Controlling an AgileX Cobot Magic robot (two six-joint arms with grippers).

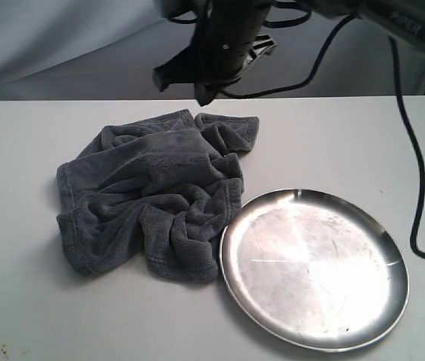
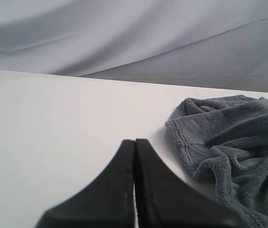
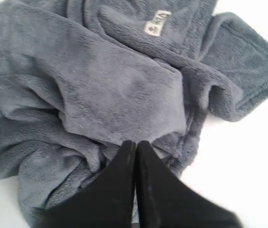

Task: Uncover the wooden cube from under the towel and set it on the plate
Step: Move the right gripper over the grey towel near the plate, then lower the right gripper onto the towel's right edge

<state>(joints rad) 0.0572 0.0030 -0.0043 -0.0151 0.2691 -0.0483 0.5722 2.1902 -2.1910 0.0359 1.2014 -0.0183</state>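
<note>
Beside plate (image 1: 314, 263), bunched towel (image 1: 152, 195); right arm (image 1: 227, 37) cropped above, fingers (image 3: 117, 190) together

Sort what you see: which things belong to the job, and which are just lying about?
Job: towel, plate; the cube is not in sight.
Lying about: black cable, grey backdrop.

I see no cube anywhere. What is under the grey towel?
Only the crumpled top folds of the towel show, lying on the white table. Whatever is beneath is fully covered; no cube is visible in any view. The plate beside it is bare.
</note>
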